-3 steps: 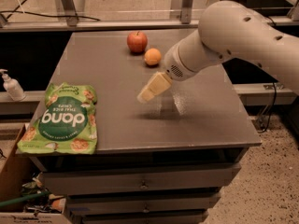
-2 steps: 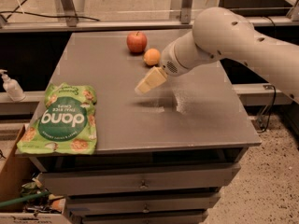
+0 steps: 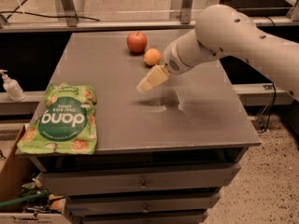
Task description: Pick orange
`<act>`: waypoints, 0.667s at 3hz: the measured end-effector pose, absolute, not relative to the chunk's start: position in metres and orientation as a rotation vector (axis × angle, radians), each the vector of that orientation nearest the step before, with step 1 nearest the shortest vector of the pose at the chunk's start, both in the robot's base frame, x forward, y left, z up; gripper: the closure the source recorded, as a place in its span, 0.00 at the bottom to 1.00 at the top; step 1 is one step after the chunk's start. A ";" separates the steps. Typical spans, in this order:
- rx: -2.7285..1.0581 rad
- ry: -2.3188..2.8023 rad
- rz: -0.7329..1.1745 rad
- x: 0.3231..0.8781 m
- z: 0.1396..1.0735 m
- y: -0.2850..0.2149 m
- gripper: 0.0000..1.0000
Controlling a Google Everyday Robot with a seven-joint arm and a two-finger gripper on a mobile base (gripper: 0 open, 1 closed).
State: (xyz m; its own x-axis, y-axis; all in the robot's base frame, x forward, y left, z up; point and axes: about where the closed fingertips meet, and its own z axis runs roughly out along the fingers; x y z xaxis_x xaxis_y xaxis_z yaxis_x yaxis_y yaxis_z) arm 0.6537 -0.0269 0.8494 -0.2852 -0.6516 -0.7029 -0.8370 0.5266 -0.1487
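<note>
Item, far left, off the surface: a small pump bottle [image 3: 11,85], pale translucent plastic, upright on a low ledge. Item, near left corner, below: an open cardboard box [image 3: 13,171], brown and matte, with mixed contents too dim to name. Item: one chip bag [image 3: 60,119], glossy green film printed with a white "dang" logo and pictures of round crisps, lying flat at the near left edge of the surface [image 3: 201,120], its near edge slightly overhanging. The surface is a flat, grey-brown rectangular top with a dull sheen, set over a stack of grey metal drawers [image 3: 140,183]. Item: one red apple [image 3: 137,42], round, smooth-skinned, stem up, at the far middle. Item: the orange [image 3: 152,57], a small smooth sphere of pale orange-yellow, resting on the surface just right of and slightly nearer than the apple, not touching it. Item: the pincer [image 3: 152,80], a cream-coloured, blocky wedge angled down and to the left, hovering above the surface directly on the near side of the orange, close to it but apart; whether it is wide or narrow cannot be told, and it holds nothing. Item: the arm [image 3: 233,29], smooth off-white rounded casing, reaching in from the right.
</note>
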 end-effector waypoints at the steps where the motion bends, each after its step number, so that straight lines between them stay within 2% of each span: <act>1: -1.146 2.036 0.353 0.672 0.852 -0.040 0.00; 2: -1.073 2.020 0.408 0.688 0.853 -0.051 0.00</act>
